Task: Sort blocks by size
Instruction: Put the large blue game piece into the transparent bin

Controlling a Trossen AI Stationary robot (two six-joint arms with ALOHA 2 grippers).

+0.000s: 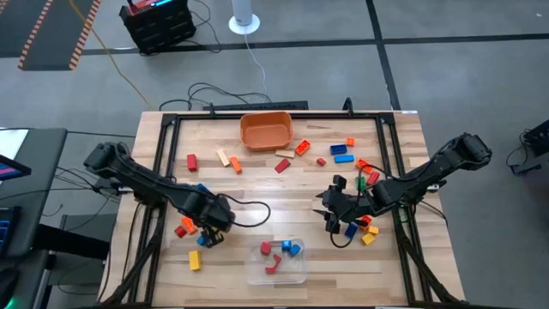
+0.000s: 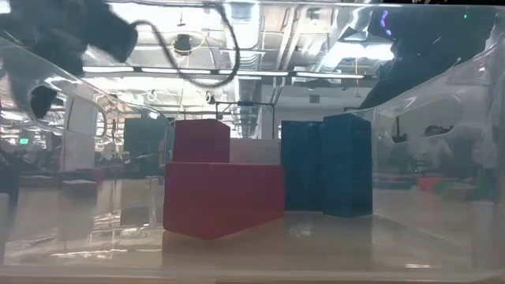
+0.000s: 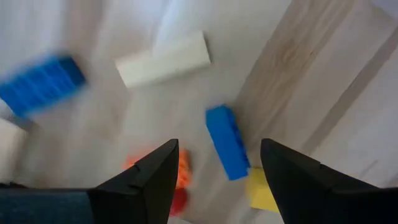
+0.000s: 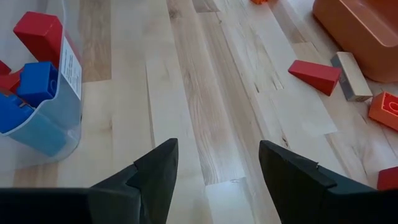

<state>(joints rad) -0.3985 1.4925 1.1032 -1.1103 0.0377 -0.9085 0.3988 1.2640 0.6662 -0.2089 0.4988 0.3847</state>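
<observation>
Blocks lie scattered over the wooden table (image 1: 257,184). My left gripper (image 1: 208,230) is open over a front-left cluster. In the left wrist view (image 3: 219,144) a long blue block (image 3: 227,142) lies flat between and below its fingers, untouched. Around it are an orange block (image 3: 181,168), a yellow one (image 3: 261,190), a tan one (image 3: 163,59) and another blue one (image 3: 40,84). My right gripper (image 1: 330,215) (image 4: 217,143) is open and empty over bare wood, beside a blue, orange and yellow cluster (image 1: 360,230).
A clear tub (image 1: 276,259) at front centre holds red and blue blocks (image 2: 225,193); it also shows in the right wrist view (image 4: 62,93). An orange bowl (image 1: 266,130) stands at the back. More blocks lie at back right (image 1: 343,153) and back left (image 1: 191,161). A red wedge (image 4: 314,74) lies nearby.
</observation>
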